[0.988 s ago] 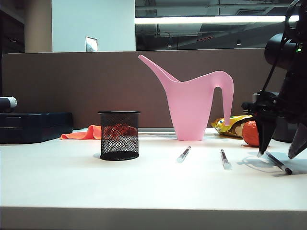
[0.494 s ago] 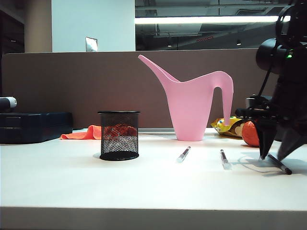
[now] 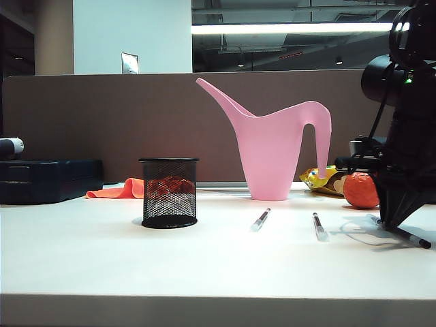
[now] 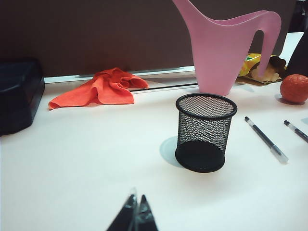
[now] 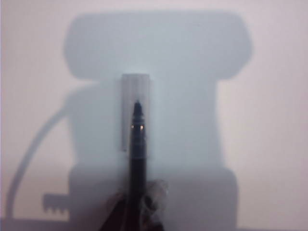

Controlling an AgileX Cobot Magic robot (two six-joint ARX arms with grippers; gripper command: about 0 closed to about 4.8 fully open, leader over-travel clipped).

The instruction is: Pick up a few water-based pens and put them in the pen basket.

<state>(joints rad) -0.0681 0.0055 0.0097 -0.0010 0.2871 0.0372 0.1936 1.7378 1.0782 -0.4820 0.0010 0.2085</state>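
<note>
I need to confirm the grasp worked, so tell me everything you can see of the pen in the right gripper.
The pen is a thin stick with a dark barrel, a pointed tip and a clear cap over that end. The right gripper is shut on its barrel. In the exterior view it lies low over the white table at the far right, its free end poking past the fingers; whether it touches the table is unclear.

My right gripper (image 5: 137, 204) is showing black, its fingers pinching a dark pen (image 5: 137, 144) with a clear cap. Left of centre, the pen basket (image 3: 169, 193) is showing black mesh. A pink watering can (image 3: 276, 146) is glowing at centre. An orange cloth (image 4: 98, 88) and what is probably an orange ball (image 3: 360, 190) are lying on the white table (image 3: 204, 266).
</note>
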